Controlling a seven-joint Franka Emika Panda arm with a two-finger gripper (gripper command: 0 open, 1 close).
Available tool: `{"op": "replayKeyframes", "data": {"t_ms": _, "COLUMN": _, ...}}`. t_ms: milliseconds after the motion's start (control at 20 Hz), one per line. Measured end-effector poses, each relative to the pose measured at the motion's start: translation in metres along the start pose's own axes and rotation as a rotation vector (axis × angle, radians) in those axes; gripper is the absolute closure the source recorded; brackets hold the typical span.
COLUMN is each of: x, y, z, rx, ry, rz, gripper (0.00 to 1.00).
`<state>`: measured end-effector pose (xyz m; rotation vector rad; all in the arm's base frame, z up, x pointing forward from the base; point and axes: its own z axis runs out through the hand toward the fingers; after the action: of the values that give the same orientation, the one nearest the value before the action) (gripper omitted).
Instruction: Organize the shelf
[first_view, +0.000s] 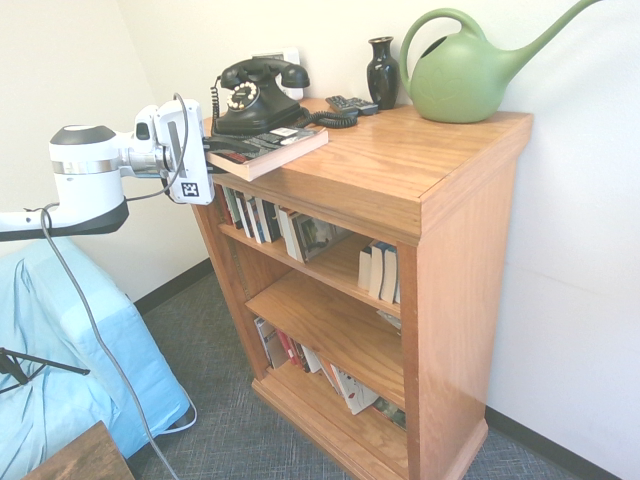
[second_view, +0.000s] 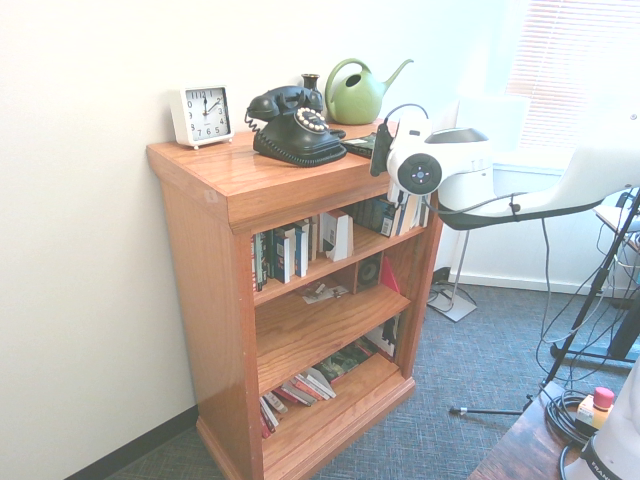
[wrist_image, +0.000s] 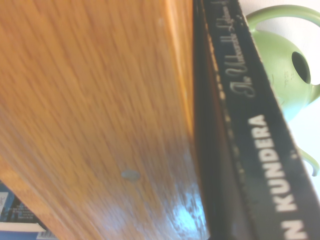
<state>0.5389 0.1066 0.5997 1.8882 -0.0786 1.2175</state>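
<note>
The shelf (first_view: 400, 200) fills the middle and right of the first exterior view, standing against a pale wall on grey carpet; in the second exterior view it sits left of centre. A book (first_view: 268, 148) lies flat on its top at the corner nearest the arm, towards the upper left of the first exterior view, its end jutting over the edge. The gripper (first_view: 225, 150) comes in level from the left of that frame at the height of the top. Dark fingers (first_view: 228, 144) reach along the book's overhanging end, but whether they pinch it or merely lie beside it cannot be told from these views.

Behind the book stands a black rotary telephone (first_view: 255, 95), touching or just beside it. Further back are a small dark remote (first_view: 352, 104), a black vase (first_view: 382, 72) and a green watering can (first_view: 470, 70), the can at the upper right of the frame. A white alarm clock (second_view: 202, 115) stands at the far corner of the top, upper left in the second exterior view.

The upper tier holds rows of upright books (first_view: 262, 217); the middle tier is mostly bare wood with a few papers (second_view: 325, 293); the bottom tier has books leaning and lying over (first_view: 300, 355).

Close up in the wrist view, wood grain (wrist_image: 90, 110) runs beside the book's black spine (wrist_image: 250, 125), lettered "KUNDERA", with the watering can blurred beyond.
</note>
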Motion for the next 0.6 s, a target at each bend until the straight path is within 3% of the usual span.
{"op": "replayKeyframes", "data": {"t_ms": 350, "x": 0.002, "y": 0.005, "z": -0.002, "rx": 0.007, "ry": -0.015, "rz": 0.024, "gripper": 1.00}}
{"op": "replayKeyframes", "data": {"t_ms": 600, "x": 0.016, "y": 0.046, "z": -0.022, "rx": 0.019, "ry": -0.038, "rz": 0.102, "gripper": 1.00}}
